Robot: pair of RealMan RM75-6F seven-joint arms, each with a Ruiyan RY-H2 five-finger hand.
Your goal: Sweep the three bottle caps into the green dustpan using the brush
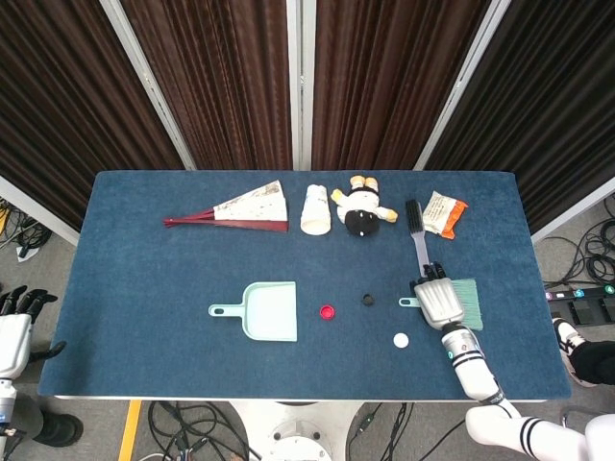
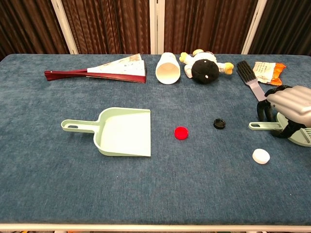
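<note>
The green dustpan (image 1: 269, 312) (image 2: 124, 132) lies left of centre, its mouth facing right. To its right lie a red cap (image 1: 328, 311) (image 2: 181, 132), a black cap (image 1: 367, 300) (image 2: 219, 123) and, nearer the front edge, a white cap (image 1: 401, 339) (image 2: 261, 156). The green brush (image 1: 467, 292) (image 2: 262, 125) lies flat at the right, its handle pointing left. My right hand (image 1: 440, 303) (image 2: 289, 104) sits low over the brush's neck with fingers curled down on both sides; whether they grip it is unclear. My left hand (image 1: 14, 322) hangs off the table's left side, holding nothing.
Along the back edge lie a folded paper fan (image 1: 240, 211), a tipped white cup (image 1: 315, 209), a plush toy (image 1: 362, 213), a black brush (image 1: 415, 226) and a snack packet (image 1: 444, 213). The black brush's handle ends just behind my right hand.
</note>
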